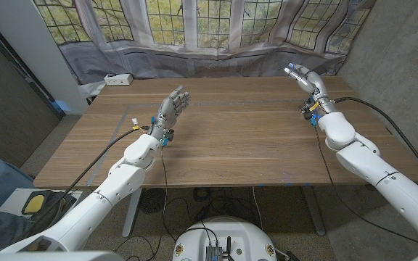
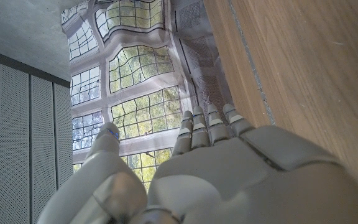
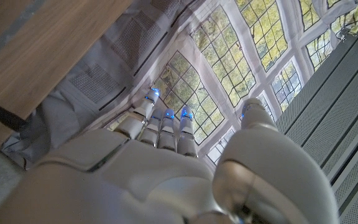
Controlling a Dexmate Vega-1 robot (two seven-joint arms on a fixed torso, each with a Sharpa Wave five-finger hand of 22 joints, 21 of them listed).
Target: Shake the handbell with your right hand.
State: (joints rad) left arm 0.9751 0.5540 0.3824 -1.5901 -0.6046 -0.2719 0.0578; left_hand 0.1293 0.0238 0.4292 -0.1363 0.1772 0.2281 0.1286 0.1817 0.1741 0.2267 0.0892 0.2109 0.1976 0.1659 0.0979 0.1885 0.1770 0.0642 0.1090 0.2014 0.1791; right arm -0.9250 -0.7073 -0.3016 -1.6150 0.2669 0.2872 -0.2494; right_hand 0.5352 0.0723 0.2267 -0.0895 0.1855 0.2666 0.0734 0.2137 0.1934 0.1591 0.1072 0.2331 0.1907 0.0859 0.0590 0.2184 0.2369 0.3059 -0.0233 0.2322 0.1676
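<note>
Handbell is the thing we need, yet we find none on the table (image 1: 223, 138) in any view, so we cannot say where it stands. Our right hand (image 1: 305, 78) hovers near the table's far right corner, fingers apart and holding nothing; our left hand (image 1: 171, 107) stands over the left half, likewise released. We judge the main risk is reaching blind: with no bell located, a move could sweep the cable (image 1: 354, 101) at the right edge. The curtain (image 1: 216, 40) behind hides whatever lies beyond the far edge.
</note>
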